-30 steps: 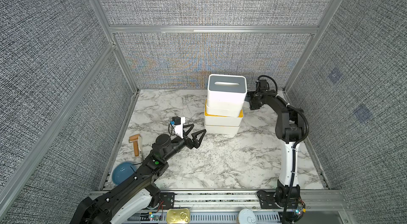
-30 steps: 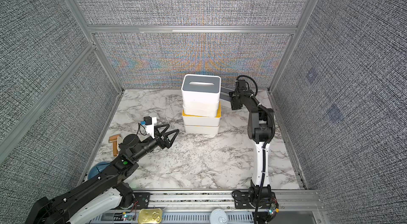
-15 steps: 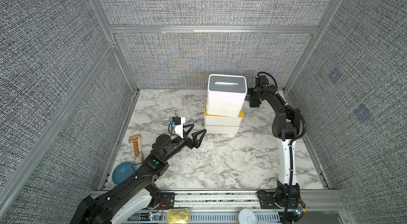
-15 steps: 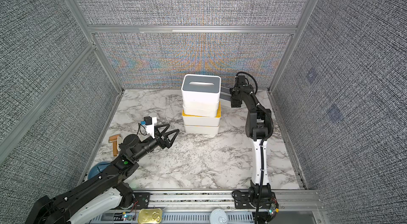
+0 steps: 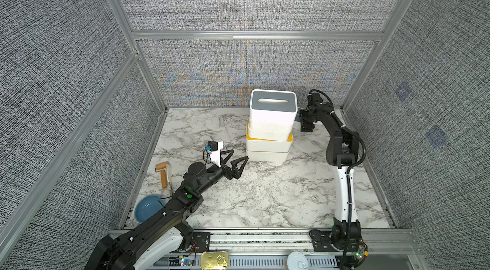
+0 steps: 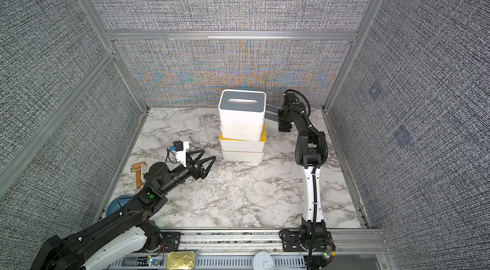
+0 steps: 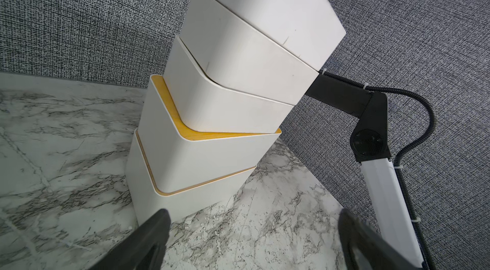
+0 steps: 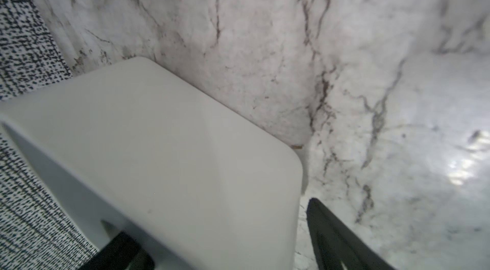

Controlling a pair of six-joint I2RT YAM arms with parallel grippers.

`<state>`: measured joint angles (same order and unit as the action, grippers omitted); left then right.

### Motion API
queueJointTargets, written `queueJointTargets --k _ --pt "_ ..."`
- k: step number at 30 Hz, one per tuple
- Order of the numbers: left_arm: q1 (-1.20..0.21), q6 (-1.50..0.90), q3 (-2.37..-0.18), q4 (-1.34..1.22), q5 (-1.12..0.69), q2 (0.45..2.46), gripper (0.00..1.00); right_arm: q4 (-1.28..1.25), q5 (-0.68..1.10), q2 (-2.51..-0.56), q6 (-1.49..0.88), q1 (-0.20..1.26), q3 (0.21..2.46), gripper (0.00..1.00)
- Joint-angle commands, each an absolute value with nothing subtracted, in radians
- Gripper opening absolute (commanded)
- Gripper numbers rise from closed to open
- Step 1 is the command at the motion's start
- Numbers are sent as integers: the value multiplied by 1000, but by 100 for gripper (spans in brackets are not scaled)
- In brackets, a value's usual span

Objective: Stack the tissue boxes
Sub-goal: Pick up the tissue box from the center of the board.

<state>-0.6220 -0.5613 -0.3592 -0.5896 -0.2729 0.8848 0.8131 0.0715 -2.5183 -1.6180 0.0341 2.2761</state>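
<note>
A blue bowl and a wooden tool lie by the left edge of the marble table. The left gripper hangs well above the marble, jaws spread wide and empty, pointing at the tissue boxes. These stand stacked near the back wall, slightly staggered, with a grey-lidded box on top. Just right of the stack's upper part, another white box sits between the parted fingers of the right gripper. They do not clamp it yet.

marble table | bears: stacked tissue boxes | wooden-handled tool | blue bowl
</note>
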Motion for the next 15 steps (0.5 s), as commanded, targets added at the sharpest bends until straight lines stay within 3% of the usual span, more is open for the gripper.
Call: queueJointTargets --k 1,4,10,15 --pt "-622 -566 -354 -621 -283 872 99 832 48 -2463 -1627 20 2164 80" --pt "-622 -573 -349 -621 -281 865 99 715 45 -2359 -1622 0 1982 72" --pt "-623 -594 -334 -651 -288 864 99 660 27 -2218 -1534 -73 1775 70" --pt "-623 -620 -312 -702 -309 873 99 600 26 -2128 -1404 -136 1649 57"
